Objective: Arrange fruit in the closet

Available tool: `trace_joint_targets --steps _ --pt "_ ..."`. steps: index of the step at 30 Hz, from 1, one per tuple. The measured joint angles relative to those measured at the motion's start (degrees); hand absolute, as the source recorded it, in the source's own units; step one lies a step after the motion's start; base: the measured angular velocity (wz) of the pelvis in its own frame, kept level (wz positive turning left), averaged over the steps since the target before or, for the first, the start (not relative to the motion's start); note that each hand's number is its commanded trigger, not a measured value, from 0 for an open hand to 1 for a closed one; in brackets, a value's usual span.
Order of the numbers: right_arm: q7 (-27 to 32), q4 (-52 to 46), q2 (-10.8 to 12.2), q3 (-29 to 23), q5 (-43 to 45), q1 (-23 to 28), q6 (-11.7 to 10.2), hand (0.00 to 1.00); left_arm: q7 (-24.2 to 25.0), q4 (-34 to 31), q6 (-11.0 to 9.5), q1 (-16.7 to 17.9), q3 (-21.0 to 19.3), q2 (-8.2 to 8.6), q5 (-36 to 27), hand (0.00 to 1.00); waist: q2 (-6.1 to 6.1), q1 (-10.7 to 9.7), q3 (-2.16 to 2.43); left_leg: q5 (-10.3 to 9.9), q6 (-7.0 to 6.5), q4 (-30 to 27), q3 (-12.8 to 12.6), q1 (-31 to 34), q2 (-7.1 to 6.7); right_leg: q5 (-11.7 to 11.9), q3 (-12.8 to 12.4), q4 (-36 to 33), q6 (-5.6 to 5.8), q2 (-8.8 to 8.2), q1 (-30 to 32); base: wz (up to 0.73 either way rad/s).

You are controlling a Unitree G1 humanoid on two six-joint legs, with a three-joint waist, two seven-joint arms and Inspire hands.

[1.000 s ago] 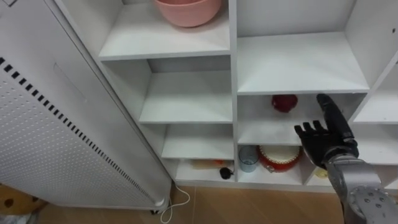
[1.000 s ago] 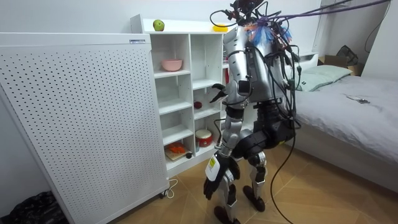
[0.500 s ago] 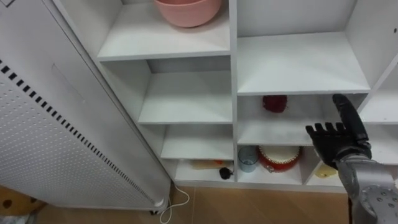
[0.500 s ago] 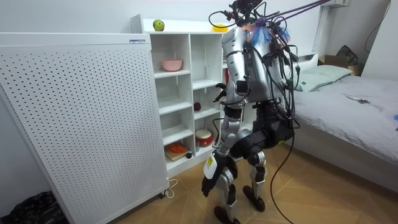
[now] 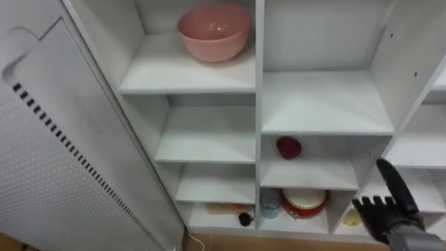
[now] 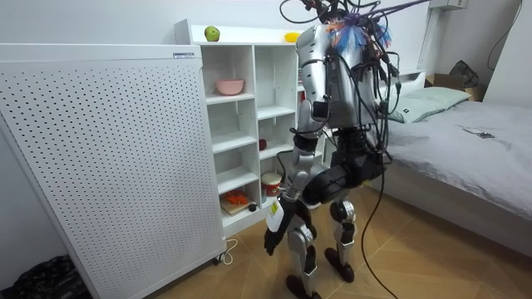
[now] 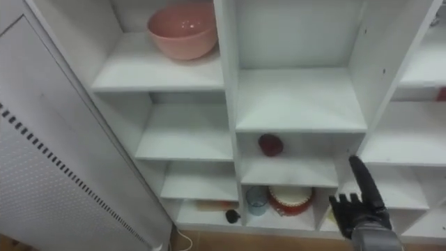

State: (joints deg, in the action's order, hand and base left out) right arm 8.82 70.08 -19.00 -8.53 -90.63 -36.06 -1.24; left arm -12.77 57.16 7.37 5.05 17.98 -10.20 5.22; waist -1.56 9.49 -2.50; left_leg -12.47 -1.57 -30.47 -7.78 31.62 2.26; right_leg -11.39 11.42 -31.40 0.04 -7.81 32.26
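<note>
right hand point(image 5: 385, 213): dark, fingers straight, empty | fruit point(image 5: 288, 147): round, dark red; on flat white closet shelf point(image 5: 320, 174)

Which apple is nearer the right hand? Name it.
The red apple on a middle shelf, up-left of the right hand; the green apple sits atop the closet.

A home bedroom: a bed point(image 6: 465, 137) with grey bedding beside a white shelved closet point(image 6: 253, 124).

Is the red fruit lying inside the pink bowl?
No, the red fruit lies on a lower shelf, apart from the pink bowl.
</note>
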Motion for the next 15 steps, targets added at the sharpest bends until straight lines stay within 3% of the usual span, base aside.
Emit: trace_joint_targets --steps 4,8,10,12,14,15 --pt "-4.83 6.0 -0.31 0.21 7.39 5.43 2.23 0.0 2.44 3.25 -0.21 -0.17 -4.54 -0.23 0.1 0.0 0.3 -0.45 0.03 0.62 -0.01 4.69 0.19 -4.87 -1.08 0.1 -0.09 2.78 0.66 -0.29 -4.07 0.01" --pt "-7.95 7.81 -0.45 2.03 13.9 9.51 3.97 0.0 3.12 3.78 -0.31 -0.1 -8.96 -1.65 0.79 0.0 1.45 -2.45 -0.03 1.84 0.13 9.77 0.04 -10.31 -2.11 -0.16 0.37 5.35 1.07 -0.77 -8.27 0.04" --pt "-9.65 7.68 -0.44 3.46 16.75 11.66 4.53 0.0 2.95 3.7 -0.34 -0.06 -10.12 -1.85 2.75 0.0 1.73 -3.7 0.09 1.97 0.2 11.17 0.16 -13.18 -1.97 -0.11 1.61 7.95 1.3 -0.44 -12.22 0.17" --pt "-11.34 7.48 -0.27 3.95 19.94 14.45 5.07 0.0 2.84 3.28 -0.42 -0.03 -12.01 -1.88 3.29 0.0 2.55 -4.57 0.62 1.96 0.21 12.22 0.16 -16.03 -1.68 0.15 2.34 11.03 1.65 0.24 -16.2 0.2" --pt "-12.77 7.05 1.04 4.64 23.96 19.42 5.06 0.0 1.93 2.97 -0.63 0.49 -13.46 -1.79 5.14 0.0 4.03 -4.88 1.68 1.94 0.27 14.57 0.06 -20.83 -1.47 0.7 3.22 15.06 2.1 1.15 -22.24 0.16" --pt "-13.2 7.14 1.36 5.32 25.16 20.54 5.13 0.0 1.74 2.88 -0.69 0.67 -13.48 -1.78 5.95 0.0 4.4 -5.04 1.93 1.93 0.29 14.99 0.06 -21.91 -1.44 0.92 3.55 16.14 2.2 1.3 -23.68 0.1"
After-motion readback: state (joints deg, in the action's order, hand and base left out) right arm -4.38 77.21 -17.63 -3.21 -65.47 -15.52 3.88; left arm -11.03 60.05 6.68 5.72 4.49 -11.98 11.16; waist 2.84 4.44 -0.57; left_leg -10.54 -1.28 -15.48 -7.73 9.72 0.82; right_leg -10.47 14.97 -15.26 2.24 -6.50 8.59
